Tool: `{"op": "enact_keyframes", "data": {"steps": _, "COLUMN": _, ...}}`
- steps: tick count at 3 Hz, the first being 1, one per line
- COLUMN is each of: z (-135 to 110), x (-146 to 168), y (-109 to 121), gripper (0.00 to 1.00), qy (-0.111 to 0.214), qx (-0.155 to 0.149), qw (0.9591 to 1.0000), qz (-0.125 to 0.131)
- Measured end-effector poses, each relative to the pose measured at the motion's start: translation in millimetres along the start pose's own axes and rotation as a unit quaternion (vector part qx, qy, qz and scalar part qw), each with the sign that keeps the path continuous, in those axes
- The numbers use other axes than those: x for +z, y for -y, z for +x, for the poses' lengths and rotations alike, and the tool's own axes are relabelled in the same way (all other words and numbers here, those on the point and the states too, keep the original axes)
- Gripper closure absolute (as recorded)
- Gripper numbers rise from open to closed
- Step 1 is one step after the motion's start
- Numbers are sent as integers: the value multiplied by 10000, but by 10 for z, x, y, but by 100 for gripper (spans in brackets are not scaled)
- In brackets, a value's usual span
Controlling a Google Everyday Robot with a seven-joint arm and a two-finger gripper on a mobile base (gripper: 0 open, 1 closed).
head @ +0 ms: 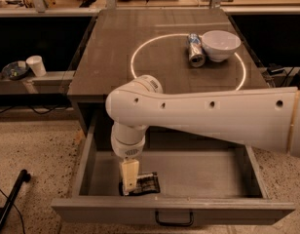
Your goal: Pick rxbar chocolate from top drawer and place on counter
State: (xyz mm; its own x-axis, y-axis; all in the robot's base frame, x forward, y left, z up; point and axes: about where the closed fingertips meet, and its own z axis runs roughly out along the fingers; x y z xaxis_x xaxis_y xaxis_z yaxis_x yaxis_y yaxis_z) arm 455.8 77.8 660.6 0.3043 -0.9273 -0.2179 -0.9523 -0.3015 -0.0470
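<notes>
The top drawer point(174, 210) stands pulled open below the counter point(106, 57), which bears a thin white circle. The rxbar chocolate point(144, 183), a black flat bar, lies on the drawer floor near the front left. My gripper point(129, 180) hangs from the white arm straight down into the drawer. Its pale finger point(130, 173) covers the bar's left end.
A silver-blue can point(195, 49) lies on its side next to a white bowl point(220, 45) at the counter's back right. A white cup point(36, 65) stands on a low shelf at the left. A dark pole point(9, 201) lies on the speckled floor.
</notes>
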Motion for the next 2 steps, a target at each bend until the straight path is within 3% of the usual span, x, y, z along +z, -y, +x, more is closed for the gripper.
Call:
{"op": "enact_keyframes", "data": {"steps": 1, "z": -75, "x": 256, "y": -73, "gripper": 11, "qy": 161, "qx": -72, "qw": 9998, "qz": -81}}
{"op": "enact_keyframes", "data": {"steps": 2, "z": -80, "x": 293, "y": -84, "gripper": 10, "qy": 188, "qx": -87, "qw": 9997, "qz": -84}}
